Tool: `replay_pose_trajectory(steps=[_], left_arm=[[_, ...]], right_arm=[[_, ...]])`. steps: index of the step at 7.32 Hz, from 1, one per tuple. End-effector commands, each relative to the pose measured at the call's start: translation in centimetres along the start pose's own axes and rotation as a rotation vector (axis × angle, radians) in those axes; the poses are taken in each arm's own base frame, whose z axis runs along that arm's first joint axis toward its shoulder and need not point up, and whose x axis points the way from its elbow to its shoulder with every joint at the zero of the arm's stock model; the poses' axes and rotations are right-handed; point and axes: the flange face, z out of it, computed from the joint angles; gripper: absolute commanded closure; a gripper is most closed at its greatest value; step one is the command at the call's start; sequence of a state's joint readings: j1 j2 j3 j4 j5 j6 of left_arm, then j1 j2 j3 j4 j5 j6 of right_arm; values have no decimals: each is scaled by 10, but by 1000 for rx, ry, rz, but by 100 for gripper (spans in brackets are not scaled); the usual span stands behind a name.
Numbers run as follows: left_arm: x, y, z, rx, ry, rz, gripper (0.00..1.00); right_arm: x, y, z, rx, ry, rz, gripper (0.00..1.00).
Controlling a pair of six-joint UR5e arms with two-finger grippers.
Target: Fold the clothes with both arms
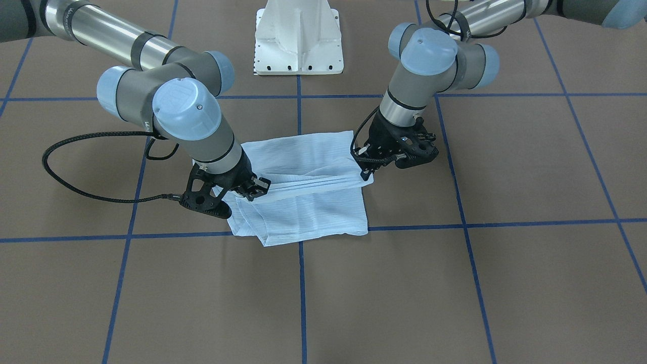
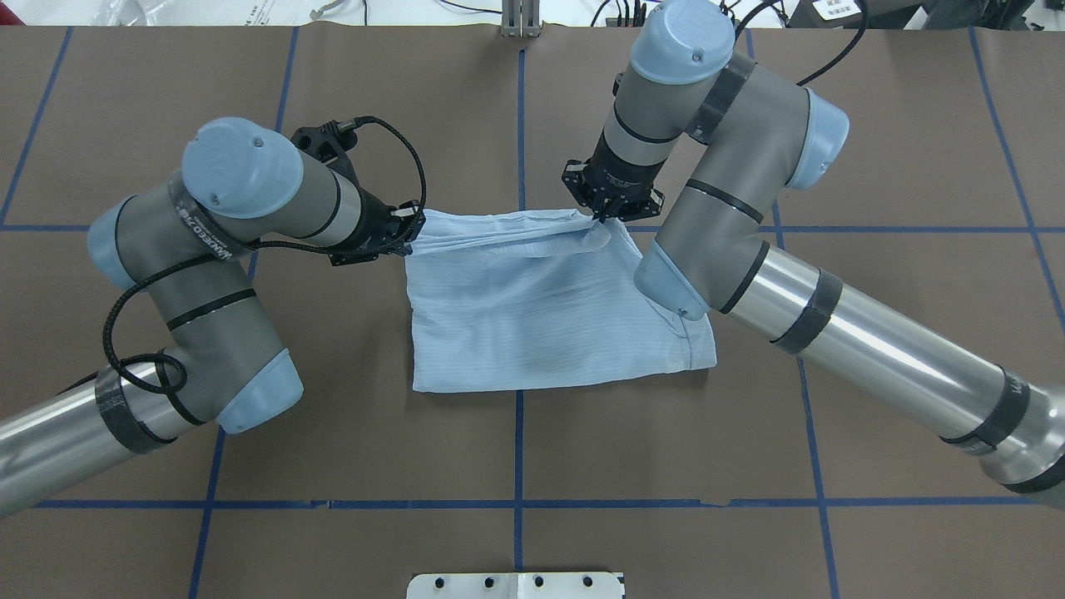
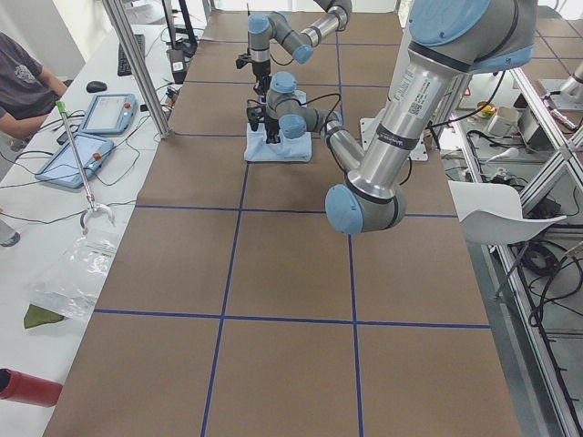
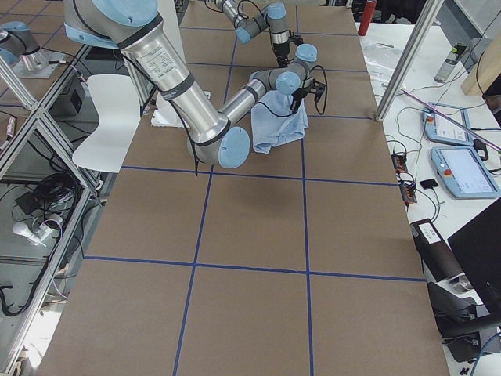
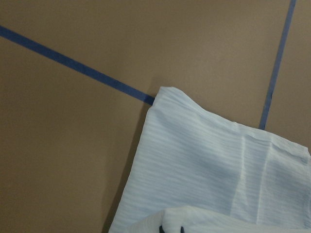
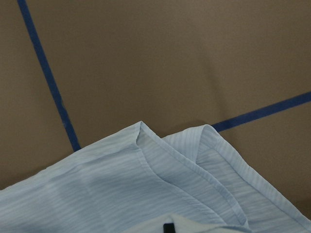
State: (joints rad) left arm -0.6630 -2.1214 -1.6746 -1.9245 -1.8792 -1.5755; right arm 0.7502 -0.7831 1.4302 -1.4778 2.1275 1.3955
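a pale blue thin striped shirt [image 1: 308, 207] lies in the middle of the front view, on the flat brown table with blue tape lines [image 1: 505, 167]. it is folded into a small, almost square bundle.

the black two-finger left gripper [image 2: 409, 230] is at the upper left corner of the shirt in the overhead view. its fingers are pressed together on the cloth, pinching the shirt. the black two-finger right gripper [image 2: 601, 217] is at the upper right corner and pinches the shirt too. each wrist view shows cloth bunched over dark finger tips at the bottom edge of the frame, which fits.

the edge between the two grippers is pulled straight like a tight band. it looks lifted off the table, while the rest hangs and rests below. i think each gripper holds one corner so the edge is flat and does not sag in the middle. the grey round left arm [image 2: 216, 249] and grey round right arm [image 2: 732, 166] bend in from the two sides, well apart.

a fold looks under way. i think the next move is to carry this edge across the shirt away from the white metal base [image 2: 516, 585] at the bottom of the overhead view and lay it down. both grippers would need to go together, or the cloth may twist or slip out.
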Motion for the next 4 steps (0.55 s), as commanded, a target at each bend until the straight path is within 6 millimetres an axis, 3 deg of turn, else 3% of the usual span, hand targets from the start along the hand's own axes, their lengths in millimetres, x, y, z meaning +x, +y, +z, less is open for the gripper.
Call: replay_pose_trajectory(steps=[1, 2, 4], left_arm=[[3, -7, -2, 4, 20, 9, 100], [5, -6, -3, -3, 26, 11, 100], [9, -13, 21, -5, 31, 12, 100]], right_arm=[[-17, -10, 7, 4, -1, -1, 100], [-14, -20, 23, 6, -14, -8, 100], [-10, -32, 23, 16, -15, 1, 100]])
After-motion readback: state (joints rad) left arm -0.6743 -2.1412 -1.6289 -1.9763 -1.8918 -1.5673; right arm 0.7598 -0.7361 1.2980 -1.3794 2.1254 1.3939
